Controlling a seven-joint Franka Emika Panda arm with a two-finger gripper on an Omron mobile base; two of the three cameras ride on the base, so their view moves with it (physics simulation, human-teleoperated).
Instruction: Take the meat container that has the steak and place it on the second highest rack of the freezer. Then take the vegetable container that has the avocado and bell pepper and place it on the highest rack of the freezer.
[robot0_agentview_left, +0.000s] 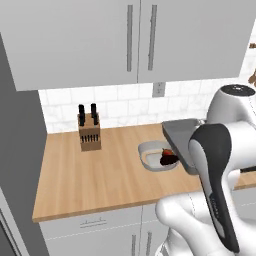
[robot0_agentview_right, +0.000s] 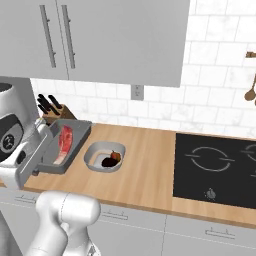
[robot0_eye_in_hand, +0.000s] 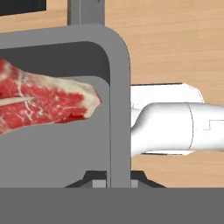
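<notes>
Dark fingers (robot0_eye_in_hand: 108, 180) clamp the smooth grey meat container (robot0_eye_in_hand: 119, 109) rim beside the marbled red steak (robot0_eye_in_hand: 43, 98).

dark grey meat container (robot0_agentview_right: 75, 131) holding red steak (robot0_agentview_right: 65, 140), lifted beside vegetable container (robot0_agentview_right: 95, 151).

Even, bright, diffuse light fills all three rendered views, with no visible lamp and no glare. The counter (robot0_agentview_left: 95, 175) is flatly lit, and the knife block (robot0_agentview_left: 89, 132) throws only a faint, soft shadow. The underside of the wall cupboards (robot0_agentview_right: 115, 40) darkens the tiles just below them slightly. The stove top (robot0_agentview_right: 215, 167) stays matte black without reflections. Edges look a little soft and pixelated in both base views. In the hand view the steak (robot0_eye_in_hand: 43, 98) is sharp, its tray (robot0_eye_in_hand: 118, 109) evenly grey, with no edge distortion.
</notes>
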